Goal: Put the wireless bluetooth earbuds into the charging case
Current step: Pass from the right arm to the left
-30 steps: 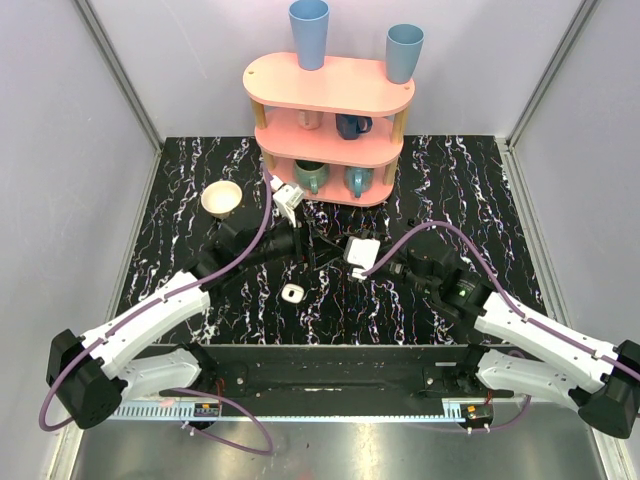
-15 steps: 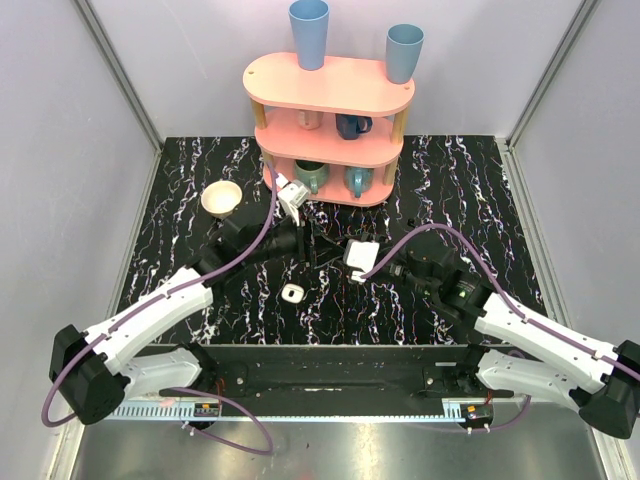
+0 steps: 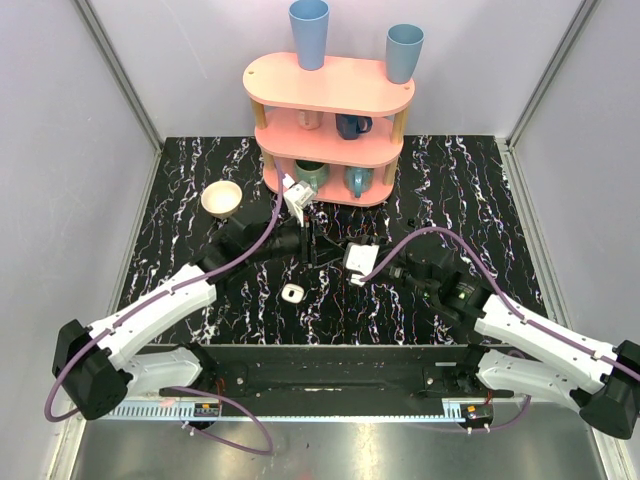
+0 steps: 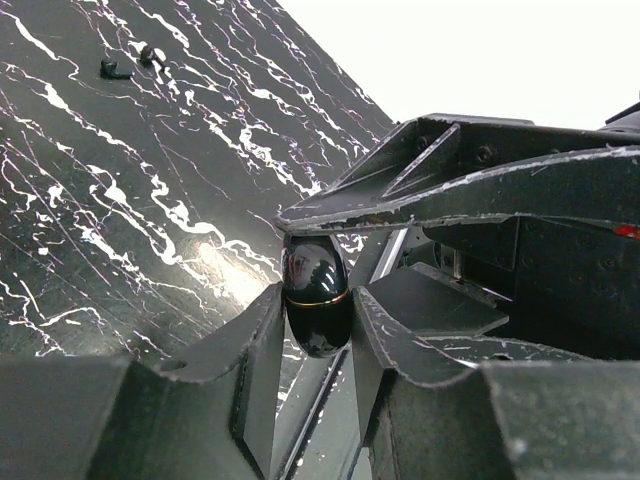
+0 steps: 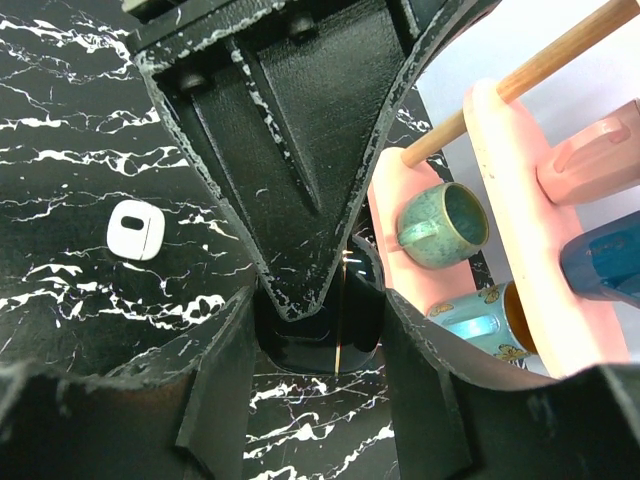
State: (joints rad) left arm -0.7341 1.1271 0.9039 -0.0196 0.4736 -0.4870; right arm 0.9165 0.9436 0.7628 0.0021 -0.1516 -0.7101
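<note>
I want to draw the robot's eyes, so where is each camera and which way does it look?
Top external: high behind the arm bases, looking down on the table, the pink shelf and both whole arms.
Left wrist: on the left arm, looking along the left gripper, shut on a glossy black object.
Right wrist: on the right arm, looking past the right gripper toward the shelf and a small white square object.
Shared: both wrist views show the black object and the other arm's gripper.
</note>
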